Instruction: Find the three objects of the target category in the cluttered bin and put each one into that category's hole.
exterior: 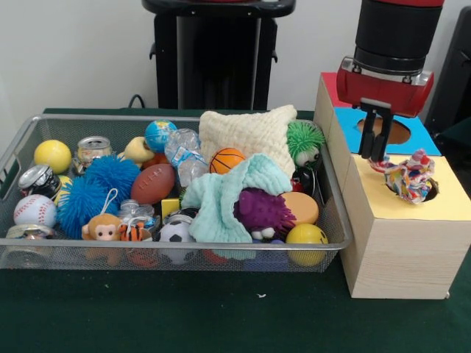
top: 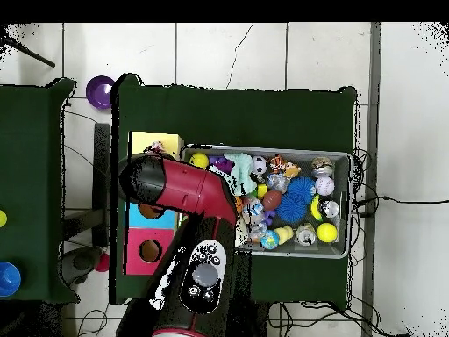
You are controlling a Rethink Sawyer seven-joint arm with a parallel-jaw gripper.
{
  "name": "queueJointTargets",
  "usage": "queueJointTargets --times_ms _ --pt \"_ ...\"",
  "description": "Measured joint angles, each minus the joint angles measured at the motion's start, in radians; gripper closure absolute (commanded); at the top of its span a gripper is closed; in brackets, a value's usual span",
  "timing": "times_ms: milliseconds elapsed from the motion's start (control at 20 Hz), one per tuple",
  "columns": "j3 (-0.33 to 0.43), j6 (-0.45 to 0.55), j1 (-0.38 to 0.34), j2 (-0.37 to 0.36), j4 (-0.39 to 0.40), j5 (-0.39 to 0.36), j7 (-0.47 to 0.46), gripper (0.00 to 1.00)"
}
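Note:
The bin (exterior: 176, 118) is a wide silver wire-mesh basket on the green table, full of balls, soft toys and cans. To its right stands a wooden box with a yellow top (exterior: 449, 198), a blue top (exterior: 425, 134) and a red top (exterior: 331, 84), each with a hole. A multicoloured rope toy (exterior: 411, 178) sits in the yellow top's hole. My gripper (exterior: 375, 151) hangs just up and left of the toy, over the blue-yellow edge, closed, empty and apart from it. In the overhead view my arm (top: 188, 189) hides the gripper; the toy (top: 156, 150) shows on the yellow top.
In the bin lie a cream knitted pillow (exterior: 246, 132), a mint cloth (exterior: 232, 195) over a purple furry toy (exterior: 261, 209), a green furry toy (exterior: 304, 140), blue spiky balls (exterior: 103, 180), a football (exterior: 153, 182), a baseball (exterior: 34, 210) and several small balls.

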Motion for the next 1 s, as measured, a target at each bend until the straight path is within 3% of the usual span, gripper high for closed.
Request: queueJointTargets --times_ms 1000 --pt "0.034 0.000 0.000 0.008 0.000 0.036 0.000 1.00"
